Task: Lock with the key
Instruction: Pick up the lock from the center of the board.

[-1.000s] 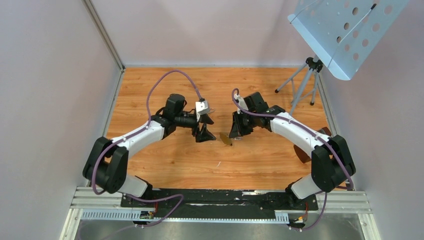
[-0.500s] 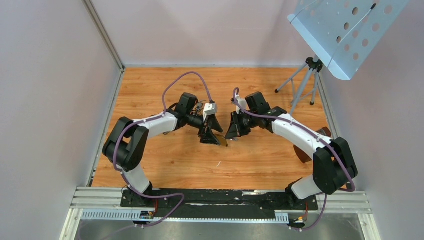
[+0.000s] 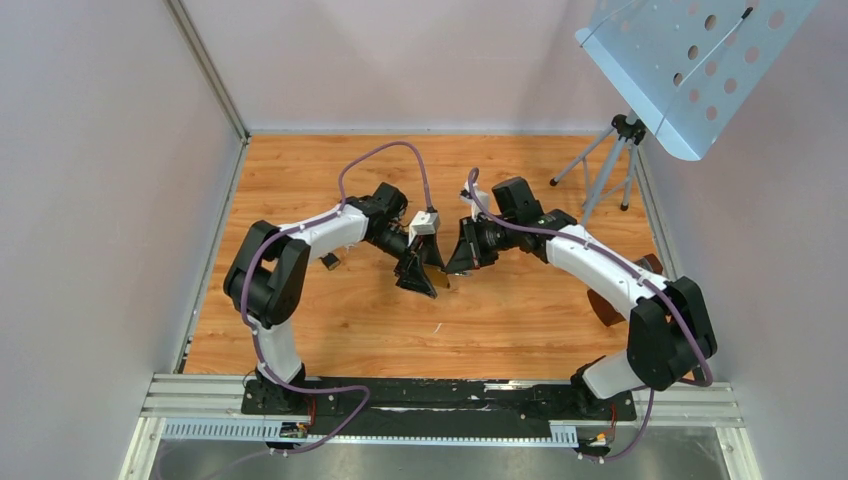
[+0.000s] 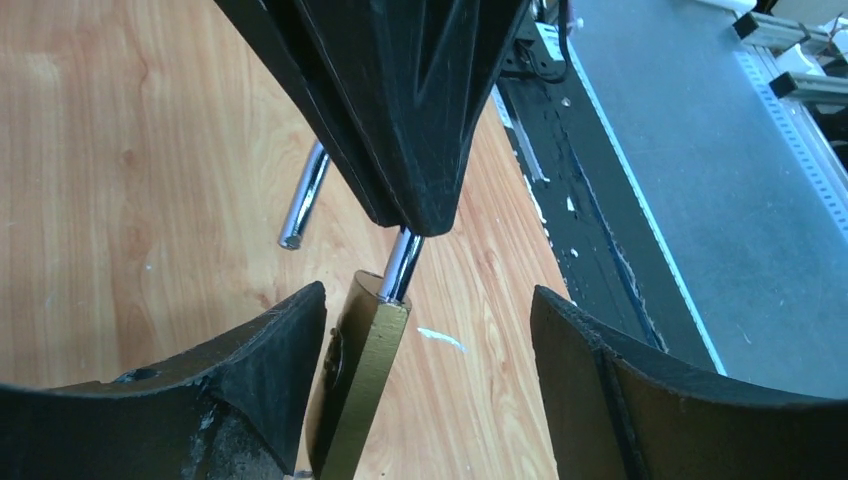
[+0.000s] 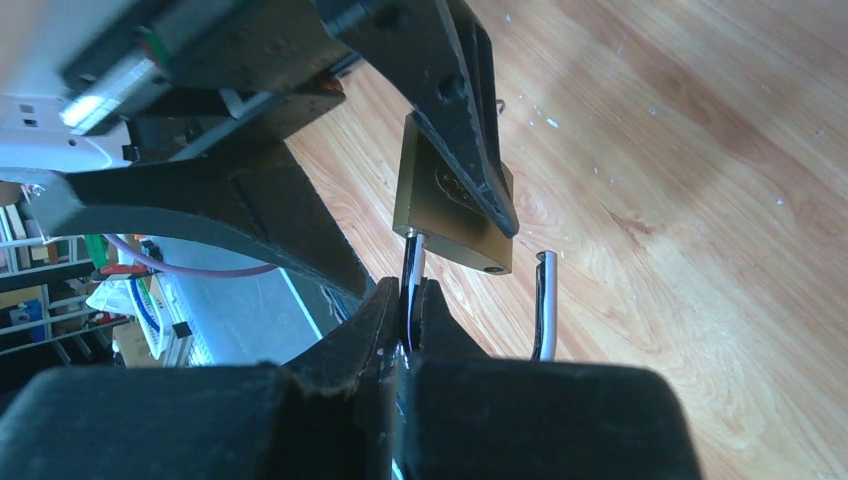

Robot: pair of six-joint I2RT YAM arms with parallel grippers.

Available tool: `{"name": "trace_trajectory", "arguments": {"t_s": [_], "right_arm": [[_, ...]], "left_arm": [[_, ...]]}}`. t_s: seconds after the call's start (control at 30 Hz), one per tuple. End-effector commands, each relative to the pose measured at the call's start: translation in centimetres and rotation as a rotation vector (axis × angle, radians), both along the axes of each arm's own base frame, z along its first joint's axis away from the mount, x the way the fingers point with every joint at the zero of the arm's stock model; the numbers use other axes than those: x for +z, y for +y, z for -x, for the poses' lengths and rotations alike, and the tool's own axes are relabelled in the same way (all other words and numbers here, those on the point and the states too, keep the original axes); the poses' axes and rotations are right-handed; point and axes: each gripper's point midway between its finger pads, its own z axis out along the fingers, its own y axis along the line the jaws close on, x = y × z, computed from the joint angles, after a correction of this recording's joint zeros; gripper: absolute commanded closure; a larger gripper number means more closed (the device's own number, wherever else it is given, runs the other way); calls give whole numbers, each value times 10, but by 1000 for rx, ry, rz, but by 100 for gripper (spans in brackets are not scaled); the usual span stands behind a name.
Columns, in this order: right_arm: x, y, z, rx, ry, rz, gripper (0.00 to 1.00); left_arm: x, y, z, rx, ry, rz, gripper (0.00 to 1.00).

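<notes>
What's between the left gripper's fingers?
The left gripper straddles the brass padlock, edge-on, close to one finger, bare table toward the other. The right gripper holds its shackle. Clearest in the left wrist view.

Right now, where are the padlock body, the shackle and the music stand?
padlock body point(image 5: 432, 215), right wrist view, brass face.
shackle point(image 4: 303, 200), left wrist view, free leg.
music stand point(image 3: 650, 60), top external view, perforated tray.

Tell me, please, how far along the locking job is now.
Done: the right gripper holds the padlock off the table, jaws shut on its shackle. In hand: the left gripper, jaws open, sits around its body. Left: the shackle's free end is out, and neither gripper holds a key.
</notes>
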Motion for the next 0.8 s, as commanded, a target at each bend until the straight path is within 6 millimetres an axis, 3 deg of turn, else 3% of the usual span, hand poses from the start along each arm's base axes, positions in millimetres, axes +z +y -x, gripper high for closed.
{"name": "trace_trajectory", "arguments": {"t_s": [0.0,0.17,0.27,0.4,0.57,0.63,0.73,0.77], "right_arm": [[68,15,-11,42,-161,-168,100],[73,15,-11,39,-171,-182,100],[75,16,-10,42,-175,-187,100],[75,15,-9,43,-184,-188,100],[71,11,-18,-14,-192,-156,100],[75,10,-24,-44,-195,-152,86],[84,10,-25,-44,-214,-170,43],[87,8,-27,-56,-232,-167,38]], "left_arm": [[-4,2,11,-29,-24,-16,20],[-14,1,-3,69,-106,-62,31],[-11,-1,-15,137,-163,-69,51],[7,-6,-25,194,-209,-26,72],[25,-6,-25,213,-227,-2,98],[34,-3,-22,218,-240,4,100],[48,1,-17,237,-270,15,100],[52,3,-16,242,-276,17,100]]}}
